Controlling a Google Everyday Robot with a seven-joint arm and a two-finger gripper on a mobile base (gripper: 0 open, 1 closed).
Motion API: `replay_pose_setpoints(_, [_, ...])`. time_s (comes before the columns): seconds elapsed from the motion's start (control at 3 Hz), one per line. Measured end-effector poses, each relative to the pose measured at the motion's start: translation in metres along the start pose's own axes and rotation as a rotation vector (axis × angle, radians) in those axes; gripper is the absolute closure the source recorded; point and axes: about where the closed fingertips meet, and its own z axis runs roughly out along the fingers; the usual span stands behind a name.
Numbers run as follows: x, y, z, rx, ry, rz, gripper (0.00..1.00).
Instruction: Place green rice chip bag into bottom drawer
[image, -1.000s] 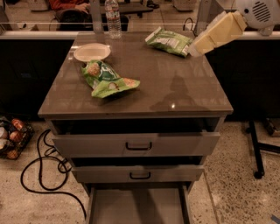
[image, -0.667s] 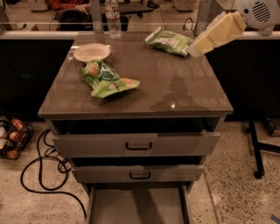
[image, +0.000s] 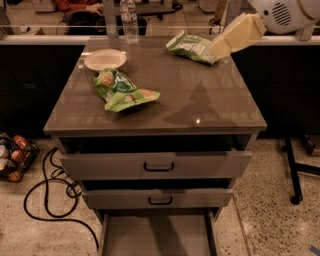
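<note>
The green rice chip bag (image: 124, 90) lies flat on the left half of the brown cabinet top (image: 200, 100), lime green with pictures of round rice cakes. The bottom drawer (image: 157, 236) is pulled out at the lower edge of the view, and its flat grey floor shows nothing inside. My gripper (image: 221, 48) hangs from the white arm at the top right, over the far right of the top. It is next to a paler green bag (image: 189, 46) and far from the rice chip bag. It holds nothing that I can see.
A white paper bowl (image: 105, 59) and a water bottle (image: 129, 20) stand at the back left of the top. The top drawer (image: 157, 165) and middle drawer (image: 157, 199) are slightly pulled out. A black cable (image: 47, 192) and a basket (image: 12, 157) lie on the floor left; a black stand leg (image: 292, 170) is right.
</note>
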Motion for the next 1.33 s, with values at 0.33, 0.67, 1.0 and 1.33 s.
replay_pose_setpoints(0.33, [-0.016, 0.012, 0.04, -0.017, -0.02, 0.087, 0.0])
replay_pose_setpoints(0.67, [-0.032, 0.028, 0.086, -0.061, -0.056, 0.169, 0.0])
replay_pose_setpoints(1.0, [-0.035, 0.047, 0.122, -0.117, -0.076, 0.229, 0.0])
replay_pose_setpoints(1.33, [-0.032, 0.072, 0.153, -0.171, -0.08, 0.273, 0.0])
